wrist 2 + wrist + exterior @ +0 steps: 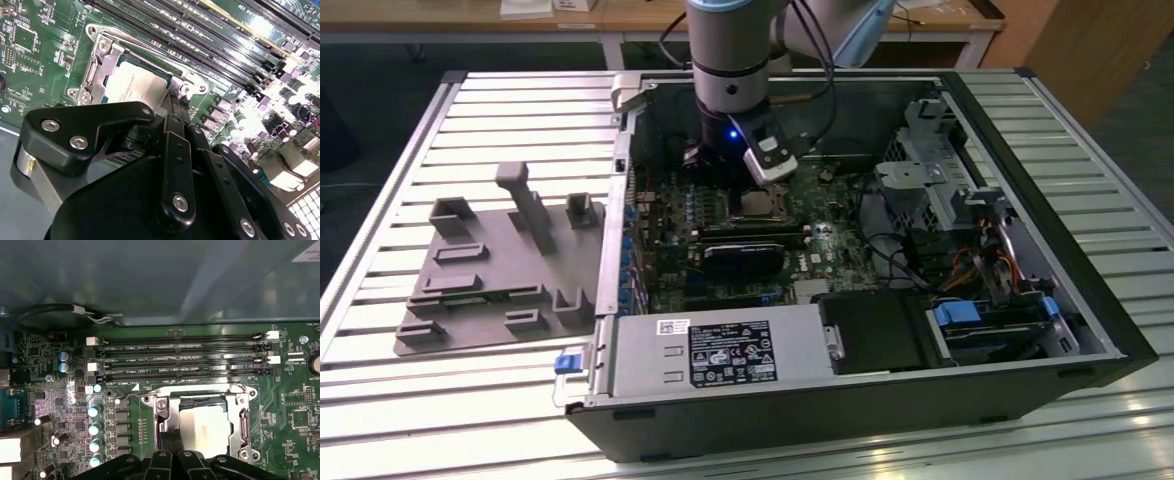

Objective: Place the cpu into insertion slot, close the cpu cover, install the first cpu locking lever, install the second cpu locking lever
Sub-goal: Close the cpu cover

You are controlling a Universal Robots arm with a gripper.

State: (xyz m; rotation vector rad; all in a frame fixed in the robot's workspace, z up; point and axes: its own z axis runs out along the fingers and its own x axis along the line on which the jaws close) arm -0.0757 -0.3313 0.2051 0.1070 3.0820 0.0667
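"How was the gripper point(174, 102)?"

"In the second wrist view its fingertips looked pressed together, pinching nothing, down at the edge of the cpu cover point(102, 65)"

"And the cpu point(205, 427)?"

"Lying flat in the insertion slot point(754, 205), its pale face visible through the cover's window in both wrist views. The exterior view gave it as a small square under the arm"

"What did that view add?"

"The whole open computer case point(1087, 270) on a slatted table point(400, 150), with a grey moulded tray point(467, 290) to the exterior view's left. The first wrist view showed 4 memory slots point(185, 357) just beside the socket and a cable point(50, 310) along the case wall"
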